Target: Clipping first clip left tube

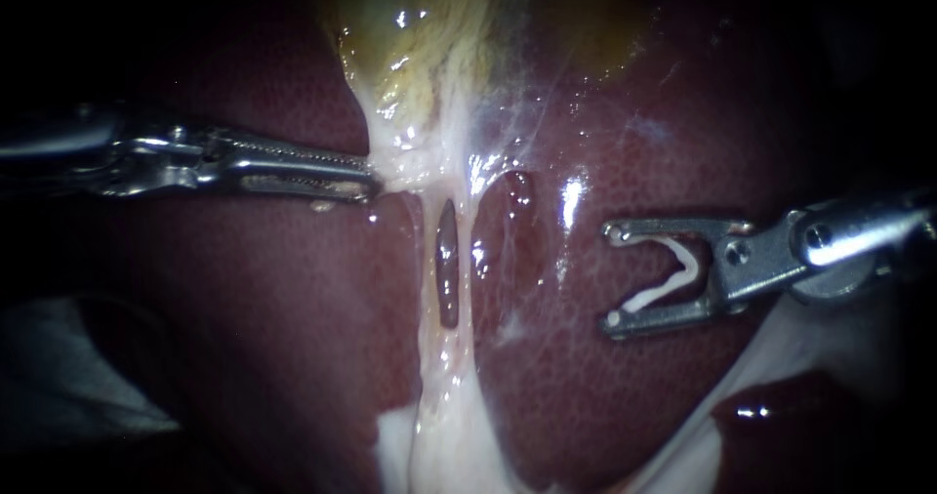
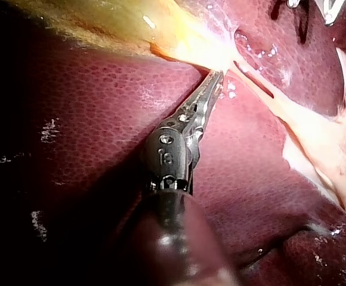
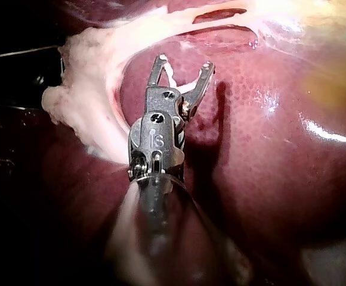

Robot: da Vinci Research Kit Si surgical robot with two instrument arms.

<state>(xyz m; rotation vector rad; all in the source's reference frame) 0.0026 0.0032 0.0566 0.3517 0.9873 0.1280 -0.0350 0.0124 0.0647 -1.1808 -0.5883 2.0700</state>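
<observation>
Two pale tubes run down from the yellowish gallbladder (image 1: 420,25), with a dark slit between them. The left tube (image 1: 427,260) lies beside the right tube (image 1: 467,250). My left instrument (image 1: 369,180) (image 2: 216,77) comes in from the left, its jaws shut on the pale tissue at the gallbladder's neck, above the tubes. My right instrument (image 1: 610,275) (image 3: 185,61) hovers over the liver (image 1: 605,396), well to the right of both tubes and touching neither. Its jaws stand wide apart, with a white clip (image 1: 673,279) (image 3: 172,74) seated between them.
Dark red liver surrounds the tubes on both sides. A band of pale fatty tissue (image 1: 781,357) (image 3: 83,89) lies under the right instrument's shaft. A grey cloth (image 1: 68,377) shows at the lower left.
</observation>
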